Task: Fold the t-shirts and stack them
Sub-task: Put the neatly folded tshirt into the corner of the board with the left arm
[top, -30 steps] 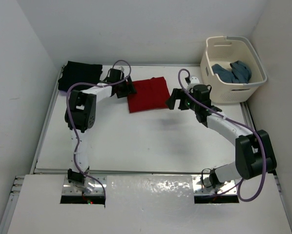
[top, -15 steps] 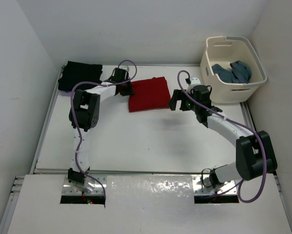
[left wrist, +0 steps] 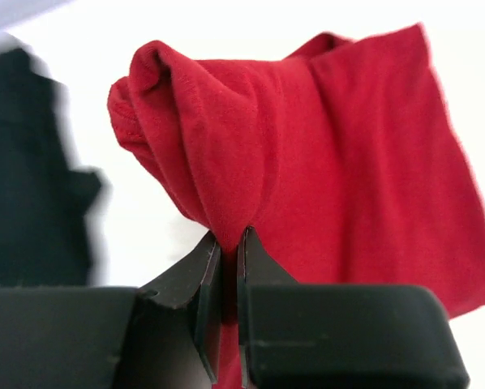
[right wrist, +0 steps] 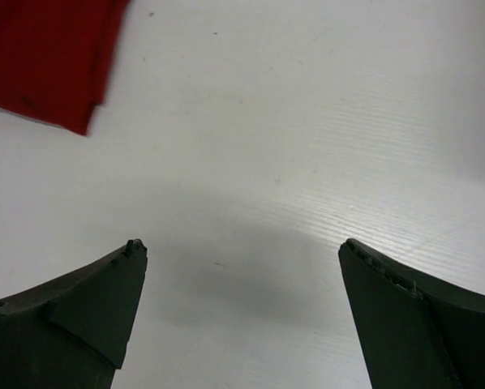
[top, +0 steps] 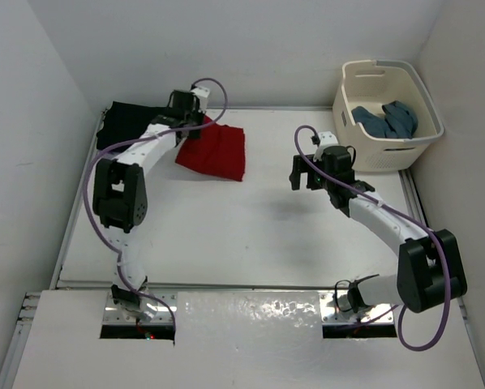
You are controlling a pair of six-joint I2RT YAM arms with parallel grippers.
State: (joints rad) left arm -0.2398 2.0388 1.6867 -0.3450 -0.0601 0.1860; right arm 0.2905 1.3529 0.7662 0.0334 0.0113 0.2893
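Pinching the red t-shirt [left wrist: 307, 162], the left pincer [left wrist: 229, 235] is clenched tight on a bunched-up fold of the cloth.
The red t-shirt is at the far left part of the white counter [top: 251, 227]. The pinched end is lifted and scrunched, and the rest spreads out flat and folded. Just beside it, at the far left corner, lies the black t-shirt [top: 129, 123]. The right pincer [right wrist: 238, 247] is released, with its two fingers wide apart and nothing between them. It hangs over bare counter to the right of the red t-shirt. Well apart, at the far right corner, the teal blue t-shirt [top: 386, 119] sits crumpled inside the cream basket [top: 388, 69].
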